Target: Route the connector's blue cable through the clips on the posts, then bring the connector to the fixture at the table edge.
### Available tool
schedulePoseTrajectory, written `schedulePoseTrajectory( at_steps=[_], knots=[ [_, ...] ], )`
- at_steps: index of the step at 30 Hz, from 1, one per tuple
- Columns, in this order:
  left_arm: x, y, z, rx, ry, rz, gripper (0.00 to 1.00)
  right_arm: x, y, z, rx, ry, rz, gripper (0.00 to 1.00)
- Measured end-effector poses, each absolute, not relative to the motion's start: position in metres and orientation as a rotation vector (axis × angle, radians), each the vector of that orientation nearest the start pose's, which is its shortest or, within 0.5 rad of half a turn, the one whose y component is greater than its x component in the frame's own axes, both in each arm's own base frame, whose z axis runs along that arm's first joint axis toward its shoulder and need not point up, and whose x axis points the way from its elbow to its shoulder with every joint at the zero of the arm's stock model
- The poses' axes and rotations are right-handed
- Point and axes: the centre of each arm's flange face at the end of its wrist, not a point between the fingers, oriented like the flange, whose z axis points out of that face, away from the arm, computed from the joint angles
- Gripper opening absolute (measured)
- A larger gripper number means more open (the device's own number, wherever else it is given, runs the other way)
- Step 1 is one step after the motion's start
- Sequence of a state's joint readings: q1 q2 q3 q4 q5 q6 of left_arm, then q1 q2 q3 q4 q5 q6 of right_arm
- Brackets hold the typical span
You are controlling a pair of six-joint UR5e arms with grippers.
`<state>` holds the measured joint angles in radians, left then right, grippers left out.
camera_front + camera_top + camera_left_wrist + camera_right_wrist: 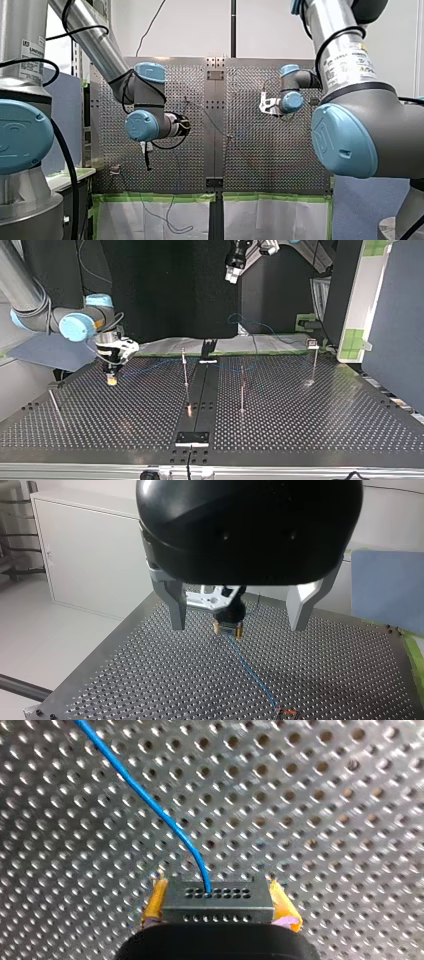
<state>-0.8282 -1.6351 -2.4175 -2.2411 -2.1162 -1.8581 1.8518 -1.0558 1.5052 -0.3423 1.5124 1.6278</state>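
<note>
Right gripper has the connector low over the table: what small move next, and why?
Probably my right gripper should draw the dark grey perforated connector away from the thin metal posts: its blue cable curves loosely, and my left gripper hangs open, raised.

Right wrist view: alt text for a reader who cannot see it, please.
My right claw, with yellow pads, clamps a dark connector. A blue cable leaves the connector's face and curves away over the perforated table.
</note>
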Motion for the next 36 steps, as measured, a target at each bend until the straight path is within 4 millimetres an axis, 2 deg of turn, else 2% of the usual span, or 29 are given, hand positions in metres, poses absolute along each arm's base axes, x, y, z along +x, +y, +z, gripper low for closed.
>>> schedulePoseTrajectory(
  at_steps=[9,26,32,36],
  knots=[
    [0.177,-0.314,0.176,0.008,1.600,-0.436,1.00,0.296,-0.581,0.302,1.451,-1.157,1.432,0.00],
    [0.179,-0.312,0.175,0.016,1.611,-0.414,1.00,0.238,-0.566,0.394,1.286,-1.137,1.436,0.00],
    [0.179,-0.311,0.174,0.020,1.615,-0.407,1.00,0.221,-0.553,0.414,1.224,-1.108,1.442,0.00],
    [0.179,-0.310,0.174,0.023,1.618,-0.402,1.00,0.213,-0.550,0.414,1.205,-1.108,1.423,0.00]
  ],
)
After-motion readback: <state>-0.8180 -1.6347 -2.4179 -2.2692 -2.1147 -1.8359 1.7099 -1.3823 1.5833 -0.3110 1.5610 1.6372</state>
